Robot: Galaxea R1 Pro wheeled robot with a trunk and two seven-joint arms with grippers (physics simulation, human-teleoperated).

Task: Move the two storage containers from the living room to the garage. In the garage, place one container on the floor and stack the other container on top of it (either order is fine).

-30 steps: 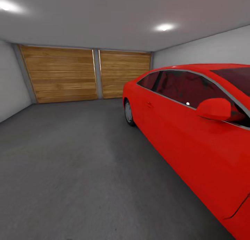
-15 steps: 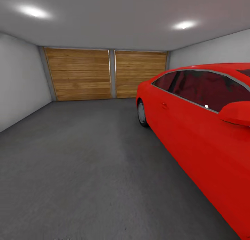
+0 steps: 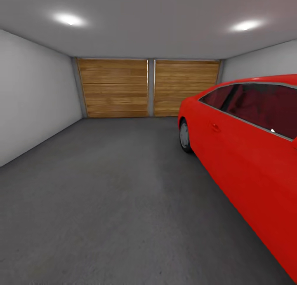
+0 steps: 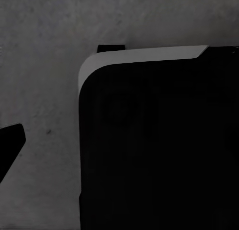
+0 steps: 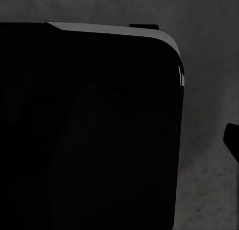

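The head view looks into the garage, a room with pale grey walls and a white ceiling with two round lamps. The floor is dark grey rough concrete and spreads wide in front of the camera. At the far end stand two wooden plank doors side by side, with a thin grey post between them. A red car is parked along the right side, its side with dark windows turned toward the camera, and one wheel is seen near the far end of it. The two storage containers are not seen on the part of the floor that the pictures show, so I cannot tell where they are.

In the left wrist view a big black rounded body of the robot covers much of the picture, with grey concrete behind it. In the right wrist view a similar black body stands over the same concrete. At the edge of each wrist picture there is a small dark shape, but I cannot tell if the fingers of the left or right arm are spread or pressed together
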